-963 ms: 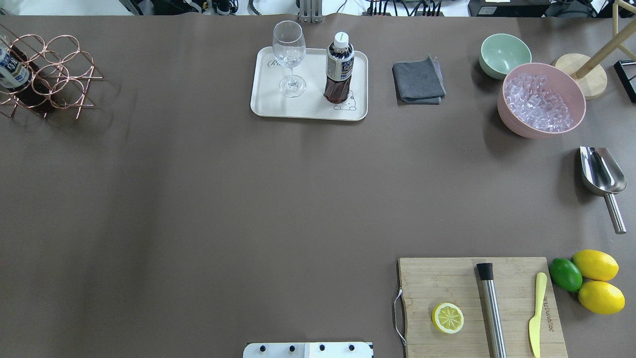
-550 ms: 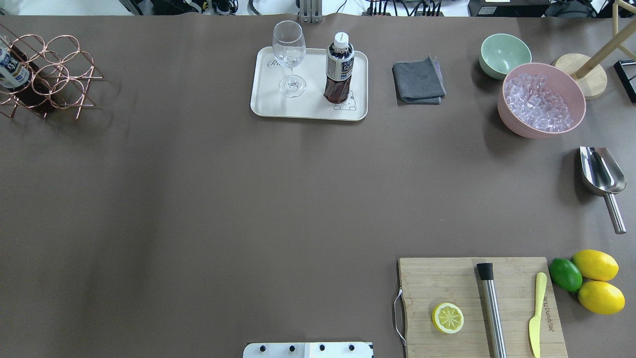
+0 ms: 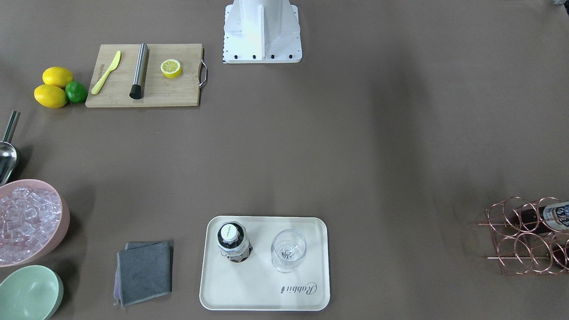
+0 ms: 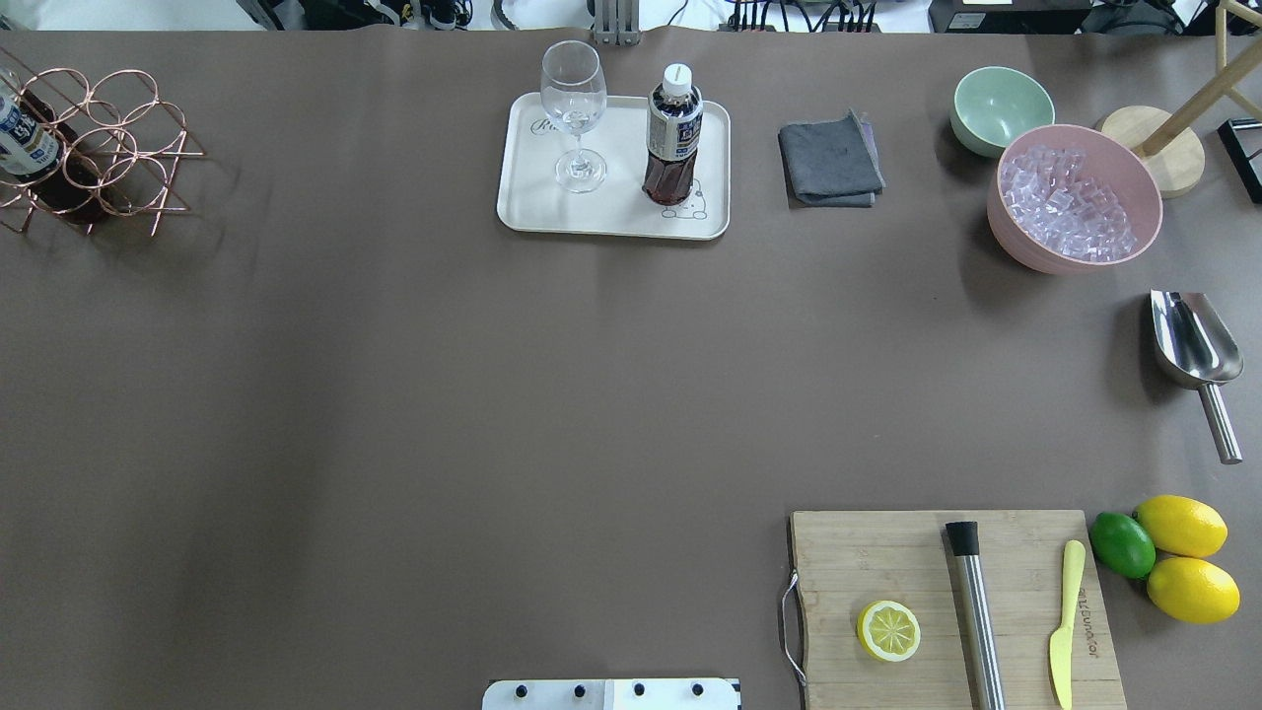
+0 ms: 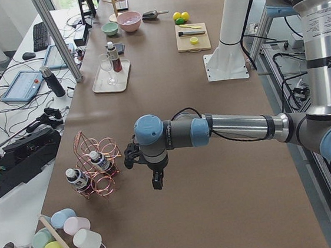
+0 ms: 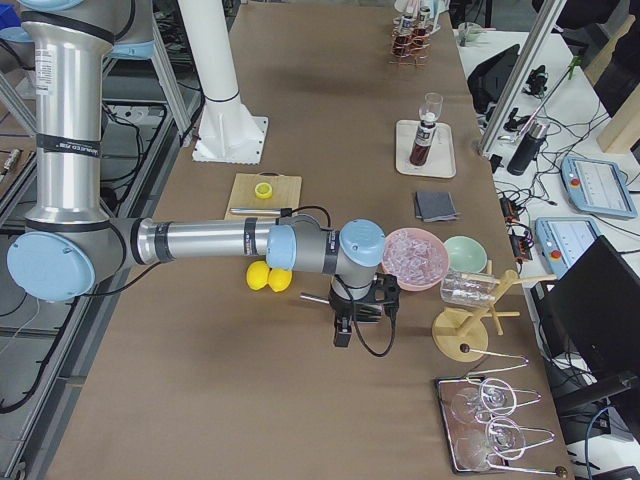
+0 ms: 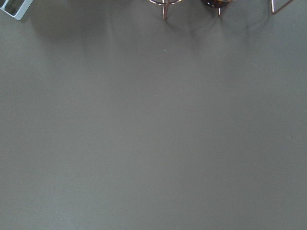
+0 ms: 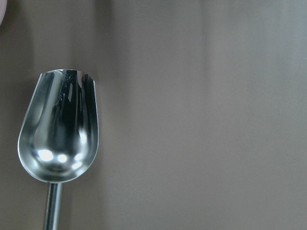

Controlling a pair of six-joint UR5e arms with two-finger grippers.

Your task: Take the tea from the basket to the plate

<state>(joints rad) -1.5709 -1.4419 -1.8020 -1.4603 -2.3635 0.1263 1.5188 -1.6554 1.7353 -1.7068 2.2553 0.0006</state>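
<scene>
One tea bottle (image 4: 673, 138) stands upright on the cream plate (image 4: 611, 219), beside a stemmed glass (image 4: 575, 113); it also shows in the front view (image 3: 233, 242). Two more tea bottles (image 5: 76, 179) lie in the copper wire basket (image 4: 118, 148) at the table's far left. My left gripper (image 5: 157, 184) hangs over bare table next to the basket. My right gripper (image 6: 342, 335) hangs near the pink bowl. Both show only in the side views, so I cannot tell whether they are open or shut.
A grey cloth (image 4: 830, 163), a green bowl (image 4: 1001, 106), a pink bowl of ice (image 4: 1075, 197) and a metal scoop (image 4: 1195, 350) lie on the right. A cutting board (image 4: 951, 606) with a lemon half, muddler and knife sits at the front right, with lemons and a lime beside it.
</scene>
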